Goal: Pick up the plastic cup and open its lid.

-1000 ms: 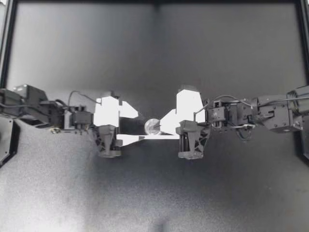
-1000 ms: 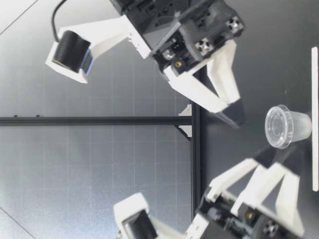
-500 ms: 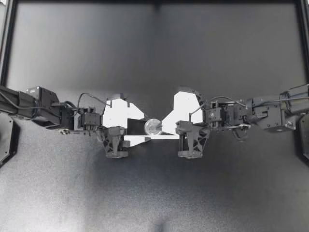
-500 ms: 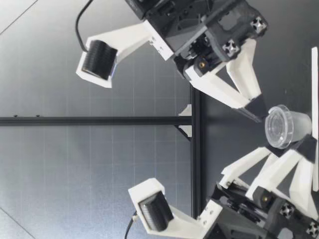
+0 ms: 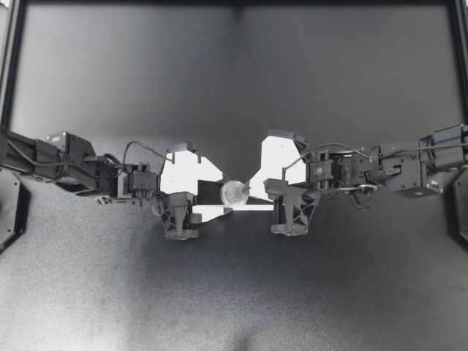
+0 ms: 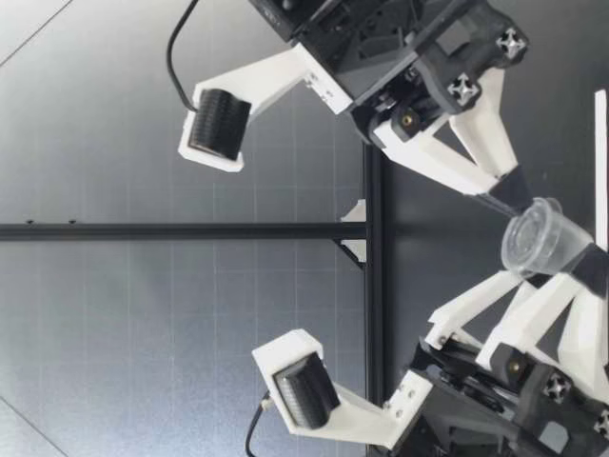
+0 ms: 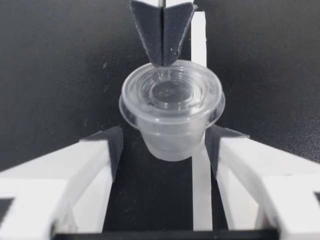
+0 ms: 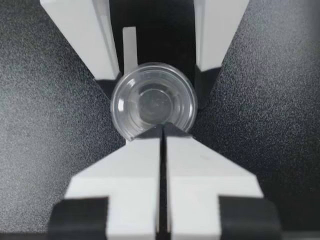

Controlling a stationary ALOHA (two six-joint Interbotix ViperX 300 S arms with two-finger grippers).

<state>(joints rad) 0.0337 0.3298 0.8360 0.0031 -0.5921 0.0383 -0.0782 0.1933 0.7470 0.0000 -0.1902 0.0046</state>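
The left gripper stands open around the clear plastic cup, its pads flanking the body with a gap at one side. The cup leans tilted near the middle of the table, lid on. The right gripper, fingers pressed together, touches the lid's rim.

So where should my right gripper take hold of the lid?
Probably pinch the lid by its protruding rim, from the side where my right gripper is. The rim overhangs the cup wall there, and my left gripper flanks the body below.
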